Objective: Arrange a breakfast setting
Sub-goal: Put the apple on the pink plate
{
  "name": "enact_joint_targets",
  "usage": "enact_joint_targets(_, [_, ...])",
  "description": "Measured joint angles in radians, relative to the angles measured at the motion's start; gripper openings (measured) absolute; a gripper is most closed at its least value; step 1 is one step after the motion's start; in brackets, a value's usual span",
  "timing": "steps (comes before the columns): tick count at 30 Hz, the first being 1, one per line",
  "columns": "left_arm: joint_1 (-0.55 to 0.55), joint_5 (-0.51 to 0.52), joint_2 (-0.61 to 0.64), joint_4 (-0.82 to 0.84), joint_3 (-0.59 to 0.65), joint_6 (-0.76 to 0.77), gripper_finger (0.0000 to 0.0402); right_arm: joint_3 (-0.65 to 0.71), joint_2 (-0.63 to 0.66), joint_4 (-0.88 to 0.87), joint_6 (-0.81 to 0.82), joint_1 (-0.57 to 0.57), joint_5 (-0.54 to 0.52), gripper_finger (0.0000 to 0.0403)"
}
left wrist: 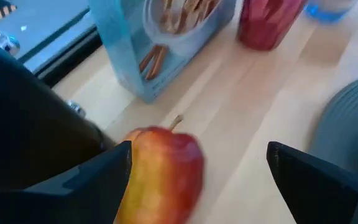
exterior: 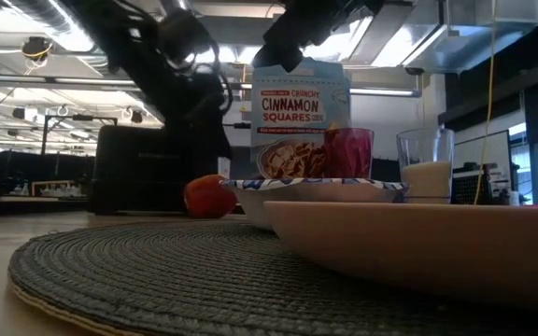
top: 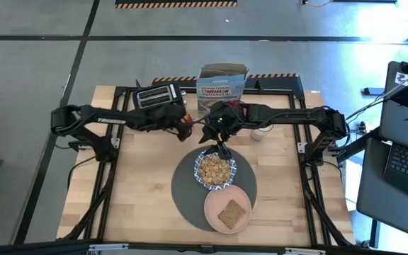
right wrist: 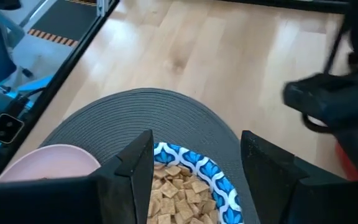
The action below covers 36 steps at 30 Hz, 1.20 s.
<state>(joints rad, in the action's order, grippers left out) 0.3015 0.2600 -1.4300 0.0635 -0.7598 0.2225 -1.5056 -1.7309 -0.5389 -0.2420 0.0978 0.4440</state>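
Note:
A blue-and-white bowl (top: 215, 170) of cereal squares and a salmon-pink plate (top: 228, 210) with a slice of toast rest on the round dark-grey mat (top: 186, 188). The red tumbler (exterior: 348, 154) and the milk glass (exterior: 426, 168) stand on the table behind the mat. My right gripper (right wrist: 196, 146) is open and empty, pointing aslant, high above the bowl's far rim (right wrist: 185, 158). My left gripper (left wrist: 197, 155) is open low over the table by a red-yellow apple (left wrist: 163, 171), which lies on the wood below its fingers. The gold spoon is out of view. My left gripper has one finger close to the apple; I cannot tell whether it touches. The apple rests on the table, stem up.
A cereal box (top: 222, 85) stands at the table's far edge, with a black toaster (top: 158, 95) to its left. My two grippers are close together behind the mat. Bare wood lies left and right of the mat.

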Motion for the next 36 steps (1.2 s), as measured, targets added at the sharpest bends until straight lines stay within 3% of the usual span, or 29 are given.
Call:
enact_joint_targets(12, [0.093, -0.166, -0.223, 0.106, -0.149, -0.140, 0.0364, -0.001, 0.068, -0.046, 0.003, -0.006, 0.010, 0.0191])
enact_joint_targets(17, [0.079, -0.163, -0.279, 0.188, -0.178, -0.165, 0.0364, -0.001, 0.104, -0.065, 0.000, -0.006, -0.038, 0.0191])
enact_joint_targets(24, [0.057, -0.139, -0.270, 0.213, -0.179, -0.103, 0.0364, -0.001, 0.126, -0.069, -0.021, -0.006, -0.075, 0.0191])
enact_joint_targets(36, [0.058, -0.109, -0.153, 0.339, -0.180, 0.038, 0.0364, -0.001, 0.127, -0.061, -0.026, -0.006, -0.086, 0.0191])
